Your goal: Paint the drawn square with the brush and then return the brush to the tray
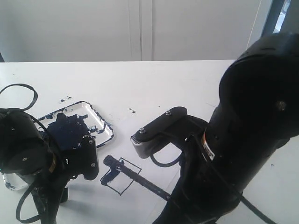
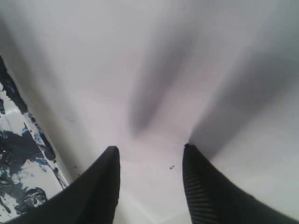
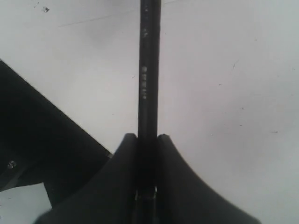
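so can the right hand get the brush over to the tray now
Probably yes. The right hand is shut on the brush, its tip at the drawn square, right beside the tray. The open left hand crowds one side; the rest looks free.

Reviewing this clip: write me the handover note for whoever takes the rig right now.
Pincers: left pincer open and empty, over bare table beside the tray; right pincer shut on the brush handle.
Things: bristle end at the edge of the drawn square nearest the tray.
Done: dark paint smeared in part of the square.
Left: fill the white remainder, then put the brush in the tray.
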